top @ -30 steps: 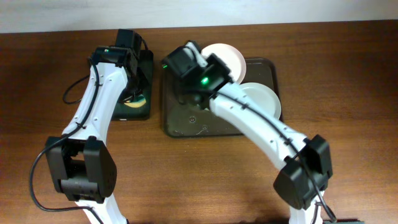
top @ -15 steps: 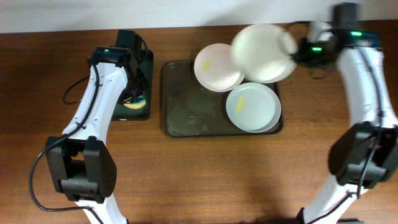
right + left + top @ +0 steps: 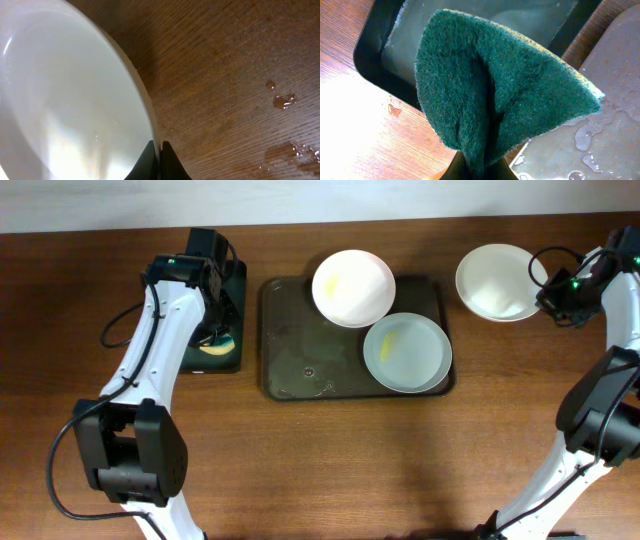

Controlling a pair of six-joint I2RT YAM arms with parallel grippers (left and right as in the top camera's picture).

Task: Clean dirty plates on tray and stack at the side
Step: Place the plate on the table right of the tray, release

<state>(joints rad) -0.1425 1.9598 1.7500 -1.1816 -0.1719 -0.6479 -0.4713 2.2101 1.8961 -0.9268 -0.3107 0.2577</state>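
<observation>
- You have a dark brown wooden table (image 3: 330, 460) filling nearly the whole overhead view, its grain running left to right.
- Along the top edge you see a pale strip (image 3: 100, 202) beyond the table; whether it is wall or floor cannot be told.
- In the right wrist view, small water drops (image 3: 282, 100) lie on the wood.
- In the left wrist view, a bright glare (image 3: 350, 125) washes out the wood at lower left.

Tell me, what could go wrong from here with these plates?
The right jaws pinch the white plate only at its rim, and water drops lie on the table nearby, so it might slip. On the tray, one smeared plate overhangs the far rim and could tip.
</observation>
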